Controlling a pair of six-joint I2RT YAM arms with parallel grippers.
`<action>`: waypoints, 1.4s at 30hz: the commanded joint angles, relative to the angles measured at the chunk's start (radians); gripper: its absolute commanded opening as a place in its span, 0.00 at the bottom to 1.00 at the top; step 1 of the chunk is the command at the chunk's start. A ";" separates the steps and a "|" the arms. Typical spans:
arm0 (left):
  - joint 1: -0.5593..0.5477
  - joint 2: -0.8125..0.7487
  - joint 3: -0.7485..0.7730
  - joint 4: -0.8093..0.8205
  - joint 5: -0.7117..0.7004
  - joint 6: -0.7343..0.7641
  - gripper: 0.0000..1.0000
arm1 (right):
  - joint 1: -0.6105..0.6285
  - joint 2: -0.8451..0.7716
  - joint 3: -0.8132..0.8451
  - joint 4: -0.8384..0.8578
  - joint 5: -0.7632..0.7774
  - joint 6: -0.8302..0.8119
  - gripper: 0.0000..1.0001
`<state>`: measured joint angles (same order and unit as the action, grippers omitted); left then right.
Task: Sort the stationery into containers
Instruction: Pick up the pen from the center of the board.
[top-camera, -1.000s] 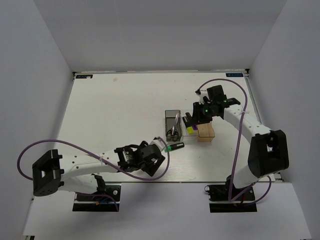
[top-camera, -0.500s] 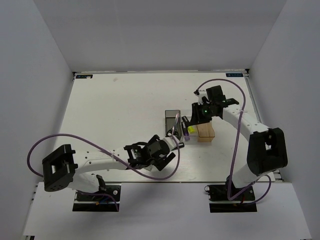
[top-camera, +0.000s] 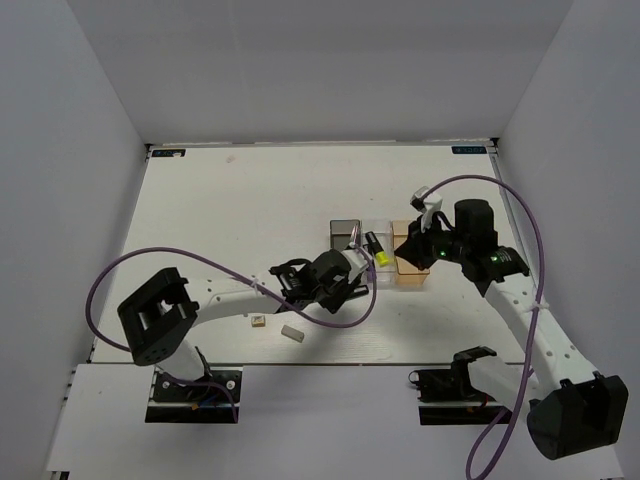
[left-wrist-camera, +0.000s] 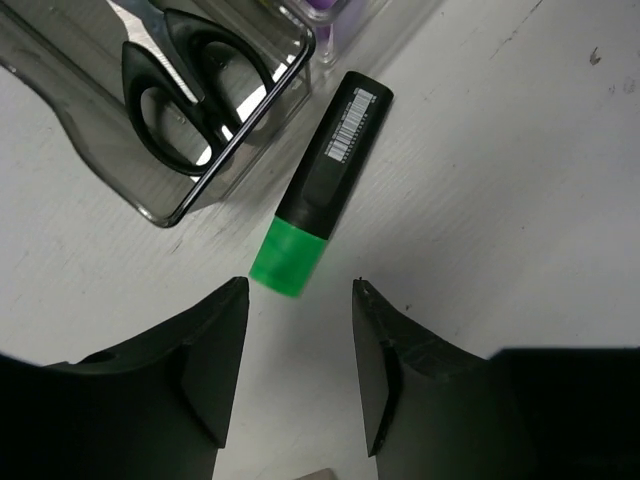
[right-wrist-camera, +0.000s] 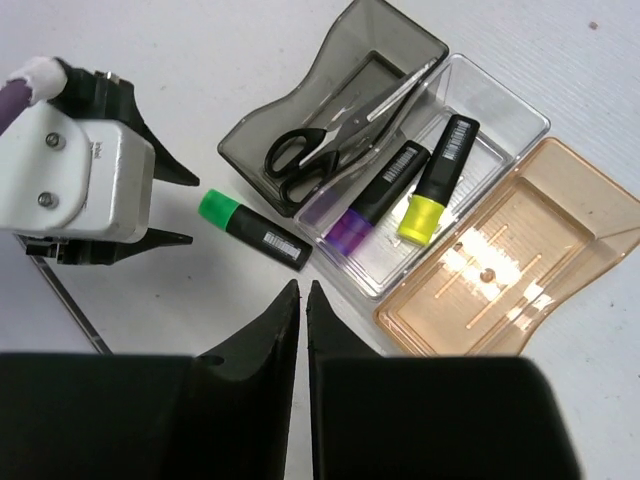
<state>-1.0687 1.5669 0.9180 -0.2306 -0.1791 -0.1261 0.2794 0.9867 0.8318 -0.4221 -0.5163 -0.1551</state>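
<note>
The green highlighter (left-wrist-camera: 320, 185) lies on the table beside the dark grey bin (left-wrist-camera: 150, 205), which holds the scissors (left-wrist-camera: 185, 95). My left gripper (left-wrist-camera: 300, 290) is open just short of its green cap, not touching it. In the right wrist view the clear bin (right-wrist-camera: 505, 115) holds the purple highlighter (right-wrist-camera: 375, 200) and the yellow highlighter (right-wrist-camera: 435, 185). The tan-orange bin (right-wrist-camera: 540, 250) has nothing in it. My right gripper (right-wrist-camera: 303, 290) is shut and empty, raised near the bins. Two small erasers, beige (top-camera: 258, 321) and grey (top-camera: 292, 333), lie near the front edge.
The three bins stand side by side mid-table, with the dark grey bin (top-camera: 343, 236) leftmost. The left arm's purple cable (top-camera: 130, 265) loops over the left side. The table's front edge (top-camera: 330, 362) is just in front of the erasers.
My right gripper has risen, and the yellow highlighter now lies in the clear bin. My left gripper has moved right, up to the green highlighter, uncovering the erasers.
</note>
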 joint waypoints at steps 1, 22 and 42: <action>0.009 0.016 0.047 0.010 0.059 0.011 0.57 | -0.020 -0.034 -0.031 0.006 -0.018 -0.041 0.10; 0.058 0.142 0.067 0.036 0.112 0.025 0.62 | -0.115 -0.071 -0.125 0.059 -0.088 0.023 0.08; -0.045 0.085 0.036 -0.061 0.138 0.028 0.15 | -0.192 -0.098 -0.140 0.077 -0.145 0.066 0.22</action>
<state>-1.0714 1.7233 0.9539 -0.2283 -0.0658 -0.1188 0.0990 0.9073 0.7029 -0.3847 -0.6243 -0.1009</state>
